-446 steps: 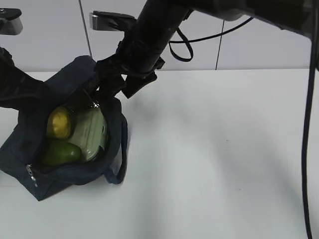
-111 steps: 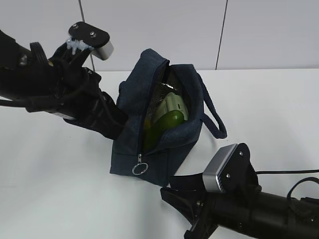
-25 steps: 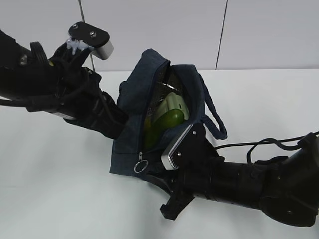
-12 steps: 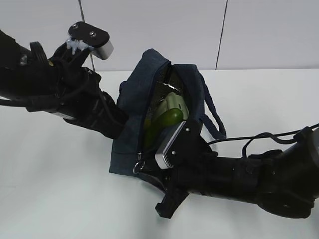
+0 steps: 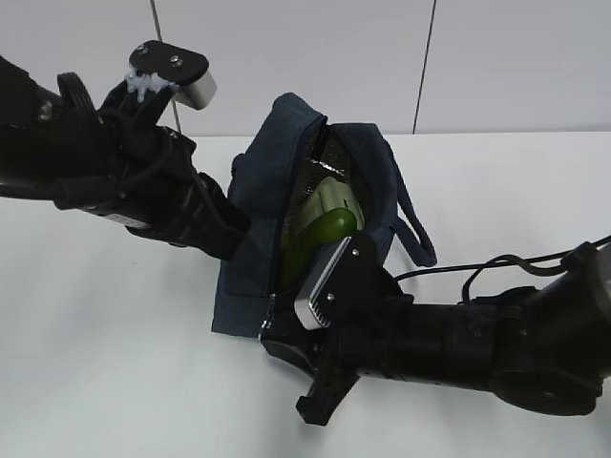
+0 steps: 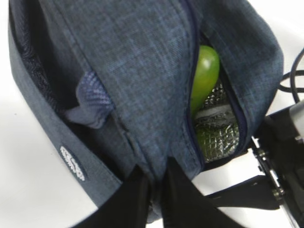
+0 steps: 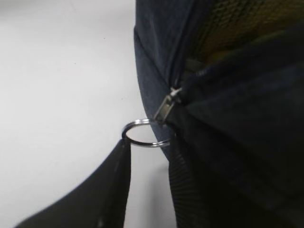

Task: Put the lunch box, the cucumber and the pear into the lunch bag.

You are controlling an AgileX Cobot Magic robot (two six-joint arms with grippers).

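Between right fingers: ring pull (image 7: 145,134), I see them part-spread around it
left gripper (image 6: 154,190): pinching lunch bag (image 5: 263,205) fabric
beyond it: cucumber (image 6: 203,76) inside bag

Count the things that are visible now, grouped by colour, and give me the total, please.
Dark navy: 1, the lunch bag
Green: 2, the cucumber and the pale green lid of the lunch box
Silver: 1, the ring pull on the zipper
Yellow: 1, the pear, a bit of it showing inside the bag
Total: 5.
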